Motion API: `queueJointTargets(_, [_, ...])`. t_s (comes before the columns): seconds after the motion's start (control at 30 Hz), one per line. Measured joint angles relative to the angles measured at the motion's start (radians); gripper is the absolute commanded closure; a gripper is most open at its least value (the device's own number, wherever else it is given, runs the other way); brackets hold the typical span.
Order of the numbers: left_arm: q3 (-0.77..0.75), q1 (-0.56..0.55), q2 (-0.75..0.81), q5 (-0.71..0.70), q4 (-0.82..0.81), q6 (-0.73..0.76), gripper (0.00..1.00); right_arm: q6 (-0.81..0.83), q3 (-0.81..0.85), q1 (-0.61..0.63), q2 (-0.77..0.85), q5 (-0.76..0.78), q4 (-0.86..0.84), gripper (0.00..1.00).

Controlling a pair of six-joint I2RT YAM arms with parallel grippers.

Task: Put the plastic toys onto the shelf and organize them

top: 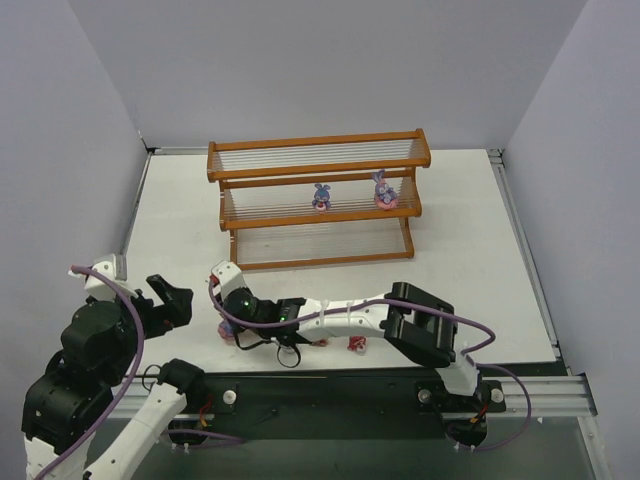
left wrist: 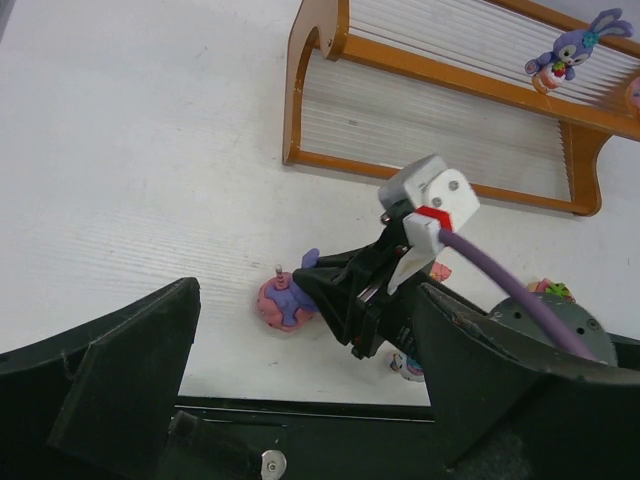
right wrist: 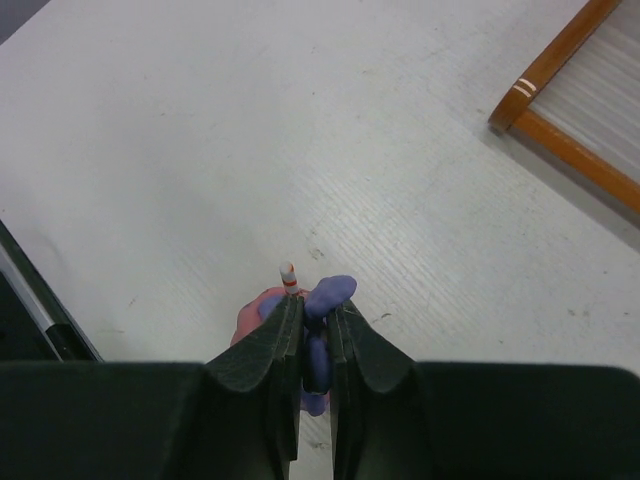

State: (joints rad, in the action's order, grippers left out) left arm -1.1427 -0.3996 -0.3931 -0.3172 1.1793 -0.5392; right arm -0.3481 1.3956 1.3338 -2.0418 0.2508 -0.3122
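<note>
Top view: two bunnies occupy the shelf; left end effector released. Left wrist view: several loose toys, count unclear, lie unshelved on the counter. Right wrist view: right end effector clenched on a purple figurine.

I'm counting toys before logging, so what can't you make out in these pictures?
Top view: loose toys mostly hidden under the right arm; count unclear.
Right wrist view: right tool covers most of the gripped purple toy.
Left wrist view: shelf cut off by the top and right edges.
</note>
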Motion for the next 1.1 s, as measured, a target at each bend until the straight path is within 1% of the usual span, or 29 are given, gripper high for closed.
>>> queueJointTargets(0.13, [0.014,0.000,0.000,0.001,0.000,0.000,0.03,-0.022,0.000,-0.015,0.077,0.063,0.058,1.00])
queueJointTargets(0.3, [0.058,0.000,0.001,0.023,-0.010,-0.008,0.03,-0.079,-0.032,-0.044,0.256,0.171,0.111,1.00])
queueJointTargets(0.4, [0.117,0.000,0.001,0.072,-0.046,-0.031,0.03,-0.112,-0.064,-0.059,0.377,0.224,0.135,1.00])
queueJointTargets(0.47, [0.167,0.000,-0.006,0.130,-0.090,-0.055,0.03,-0.129,-0.079,-0.066,0.441,0.250,0.158,1.00])
queueJointTargets(0.6, [0.288,0.000,-0.047,0.277,-0.250,-0.118,0.03,-0.159,-0.093,-0.063,0.528,0.259,0.222,1.00])
queueJointTargets(0.73, [0.386,0.000,-0.072,0.412,-0.445,-0.189,0.03,-0.182,-0.093,-0.057,0.568,0.260,0.291,1.00])
queueJointTargets(0.93, [0.469,0.000,0.030,0.532,-0.715,-0.285,0.03,-0.198,-0.093,-0.055,0.601,0.257,0.372,1.00])
queueJointTargets(1.03, [0.512,0.000,0.031,0.594,-0.837,-0.337,0.03,-0.201,-0.096,-0.052,0.620,0.253,0.385,1.00])
queueJointTargets(1.1, [0.547,0.000,0.019,0.629,-0.890,-0.369,0.03,-0.201,-0.097,-0.049,0.632,0.246,0.386,1.00])
